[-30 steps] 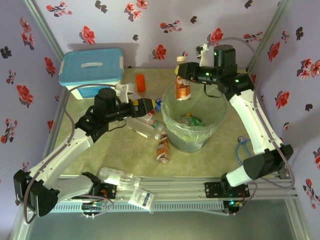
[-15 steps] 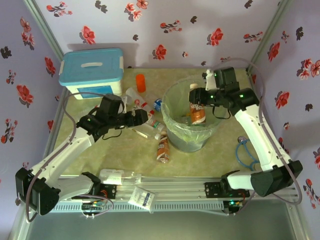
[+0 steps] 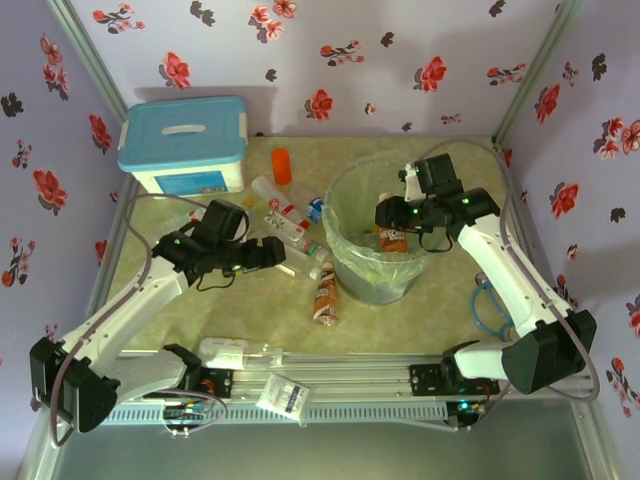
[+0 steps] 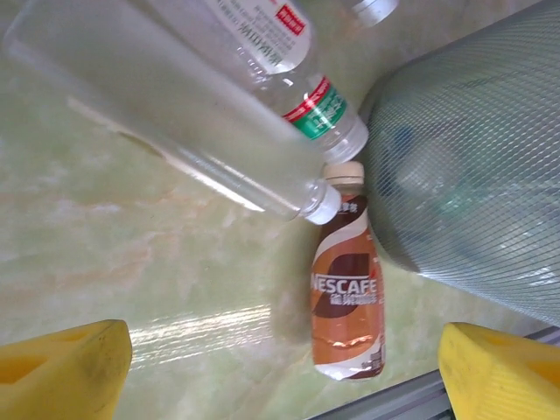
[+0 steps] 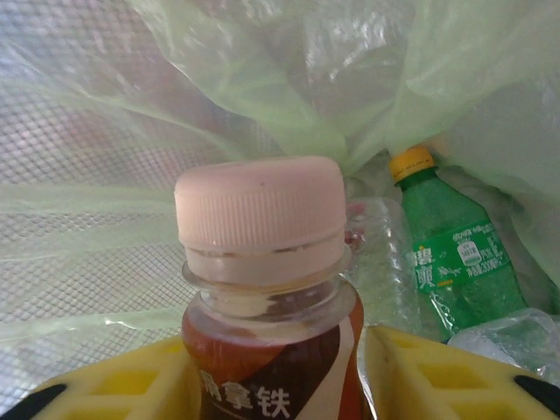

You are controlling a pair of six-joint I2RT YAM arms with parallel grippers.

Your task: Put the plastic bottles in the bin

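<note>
My right gripper (image 3: 388,214) reaches inside the bin (image 3: 340,262), a round grey mesh bucket with a pale green liner (image 5: 262,70). Its yellow fingers (image 5: 114,385) sit against a brown coffee bottle (image 5: 262,332) with a pale pink cap. A green bottle (image 5: 451,254) and a clear one lie at the bin's bottom. My left gripper (image 3: 272,252) hovers open over the table left of the bin, fingers (image 4: 66,367) wide apart. Under it lie two clear bottles (image 4: 201,131) and a Nescafe bottle (image 4: 348,297) beside the bin wall (image 4: 472,175).
A white box with a blue lid (image 3: 183,140) stands at the back left, and a short orange cylinder (image 3: 282,165) beside it. Another clear bottle (image 3: 278,200) lies behind the left gripper. A clear plastic bottle and a white packet lie at the front rail. A blue cable (image 3: 485,300) lies right of the bin.
The right gripper carried the coffee bottle from above the bin's back rim down into the bin. The left gripper drew back a little to the left, still open.
</note>
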